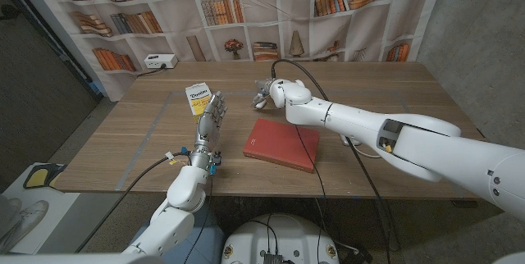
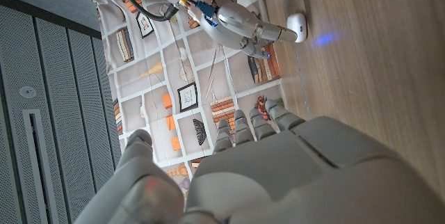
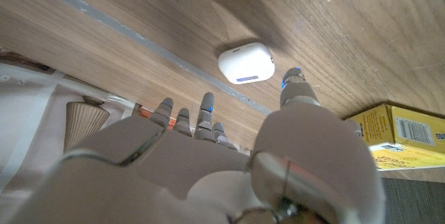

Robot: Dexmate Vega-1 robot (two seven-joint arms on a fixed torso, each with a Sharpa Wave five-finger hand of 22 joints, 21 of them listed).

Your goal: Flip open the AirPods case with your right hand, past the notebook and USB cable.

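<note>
A white AirPods case (image 3: 246, 64) lies on the wood with its lid closed; it also shows as the case (image 2: 297, 24) in the left wrist view. My right hand (image 1: 269, 93) hovers over it at the table's far middle, fingers spread and holding nothing. One fingertip (image 2: 281, 34) reaches the case's side, and the thumb (image 3: 295, 87) stands close beside it. In the head view the hand partly hides the case. The red notebook (image 1: 280, 144) lies nearer to me than the hand. My left hand (image 1: 212, 117) stands upright on the left with its fingers straight and nothing in it.
A yellow box (image 1: 198, 98) lies just beyond the left hand and close to the case, seen as the box (image 3: 403, 132) in the right wrist view. A pale cable (image 1: 364, 149) shows under my right forearm. A white power strip (image 1: 160, 61) sits at the back left edge.
</note>
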